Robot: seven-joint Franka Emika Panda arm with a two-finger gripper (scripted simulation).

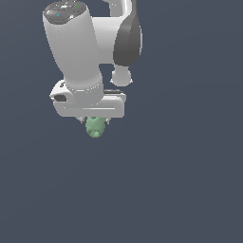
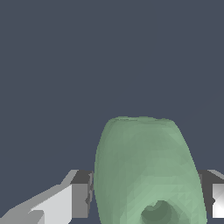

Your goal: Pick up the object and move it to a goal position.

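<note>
Backdrop: flat, uniform slate-blue field fills both views. No edge, seam or shadow line visible, so cannot tell whether it is a table surface or plain background.

Arm: white Franka, occupies the upper part of the exterior view, toward that view's left. Thick pale cylindrical link runs down to a blocky white wrist body. A dark grey shell section sits on the exterior view's right of the link, with a small rounded white knob just below it.

Hand: hangs under the wrist body, pointing down. In the exterior view the fingers are almost wholly hidden by the wrist body and the load; only small dark tips show at either side. In the wrist view the fingers appear as grey-and-white blocks with dark inner faces, one on each flank of the object, both pressed against its sides with no visible gap. Hand is closed around the object, gripping it.

Object: small pale green lumpy blob, matte, roughly egg-shaped, narrower than the wrist body above it. Sits between the fingers directly beneath the wrist body, its lower half protruding below. In the wrist view it looms large, with a round dimple near its close end. Whether it touches any surface below cannot be told.
</note>
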